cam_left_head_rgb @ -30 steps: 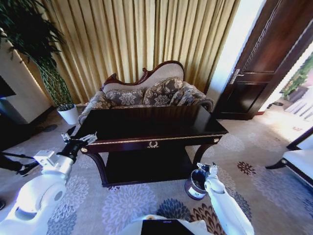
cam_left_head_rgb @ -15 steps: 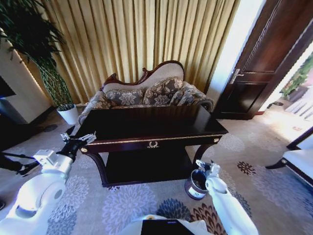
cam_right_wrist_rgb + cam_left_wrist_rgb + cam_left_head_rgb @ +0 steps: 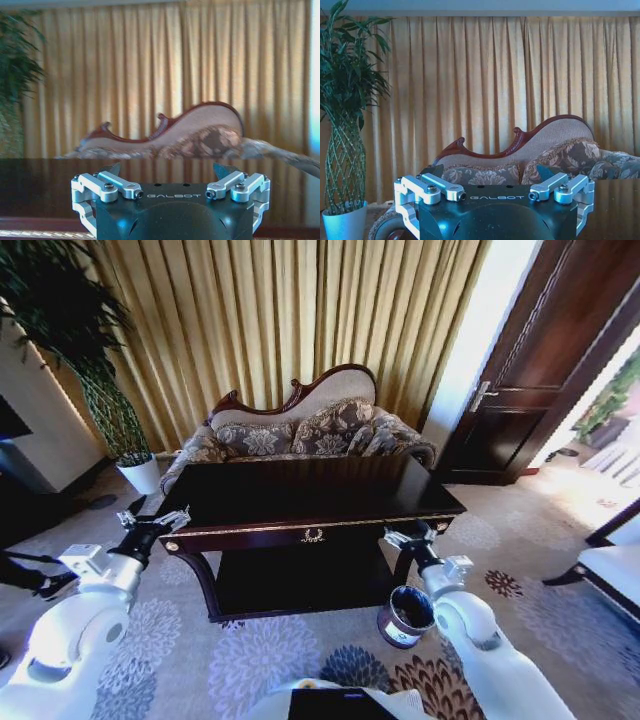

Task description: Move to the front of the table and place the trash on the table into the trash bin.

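The dark glossy table (image 3: 300, 502) with gold trim stands straight ahead, its top a bare shine. The trash is out of view. The small round trash bin (image 3: 395, 627) sits on the carpet by the table's front right leg. My left gripper (image 3: 150, 521) hovers open at the table's front left corner, nothing between its fingers; its wrist view has the left gripper (image 3: 489, 172) facing the sofa. My right gripper (image 3: 410, 537) is raised above the bin at the front right corner, open and empty; in its wrist view the right gripper (image 3: 167, 170) looks across the table top (image 3: 40, 185).
A patterned carved-wood sofa (image 3: 300, 430) stands behind the table before gold curtains. A white plant pot (image 3: 141, 474) with a tall plant is at the back left. A dark door (image 3: 540, 370) is at the right, a chair (image 3: 612, 562) at the right edge. Flowered carpet lies in front.
My right arm has lifted from beside the bin up to the table's front right corner. The left gripper has shifted slightly left. The table and bin have not moved.
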Robot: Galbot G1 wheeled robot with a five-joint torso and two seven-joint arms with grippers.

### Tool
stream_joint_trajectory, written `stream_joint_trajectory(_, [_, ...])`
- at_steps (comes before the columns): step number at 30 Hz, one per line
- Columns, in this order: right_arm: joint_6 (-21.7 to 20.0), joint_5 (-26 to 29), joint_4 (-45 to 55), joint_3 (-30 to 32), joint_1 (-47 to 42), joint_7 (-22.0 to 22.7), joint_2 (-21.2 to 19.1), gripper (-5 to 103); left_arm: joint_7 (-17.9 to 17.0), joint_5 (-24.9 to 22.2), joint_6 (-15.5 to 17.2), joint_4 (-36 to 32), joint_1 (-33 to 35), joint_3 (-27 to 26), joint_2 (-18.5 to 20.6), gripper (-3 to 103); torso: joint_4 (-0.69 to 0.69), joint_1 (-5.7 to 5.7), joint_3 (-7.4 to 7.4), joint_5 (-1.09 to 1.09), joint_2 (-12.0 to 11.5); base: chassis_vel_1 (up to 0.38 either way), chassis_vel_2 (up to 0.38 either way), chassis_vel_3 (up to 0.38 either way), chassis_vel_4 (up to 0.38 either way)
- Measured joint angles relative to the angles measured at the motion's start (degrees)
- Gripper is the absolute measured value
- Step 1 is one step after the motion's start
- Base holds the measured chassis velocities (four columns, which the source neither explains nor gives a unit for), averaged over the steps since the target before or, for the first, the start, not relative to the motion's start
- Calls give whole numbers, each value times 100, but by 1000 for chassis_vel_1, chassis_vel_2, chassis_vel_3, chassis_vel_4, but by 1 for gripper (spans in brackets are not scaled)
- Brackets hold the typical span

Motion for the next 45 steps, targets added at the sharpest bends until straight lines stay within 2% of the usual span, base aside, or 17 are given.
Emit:
stream_joint_trajectory(6, [-102, 17, 523, 154, -282, 1, -79, 100, 277, 16, -128, -123, 243, -197, -58, 100, -2, 0, 0, 1, 0, 0, 0, 0, 0])
stream_joint_trajectory(19, [-135, 3, 809, 140, -388, 2, -42, 100, 281, 69, -131, -301, 473, -336, -164, 100, -2, 1, 1, 1, -1, 33, -28, -29, 32])
stream_joint_trajectory(45, [-96, -148, 1045, 252, -732, 19, 105, 100, 299, 33, -252, -432, 619, -426, -206, 100, -1, 1, 0, 1, 0, 121, -127, -114, 125])
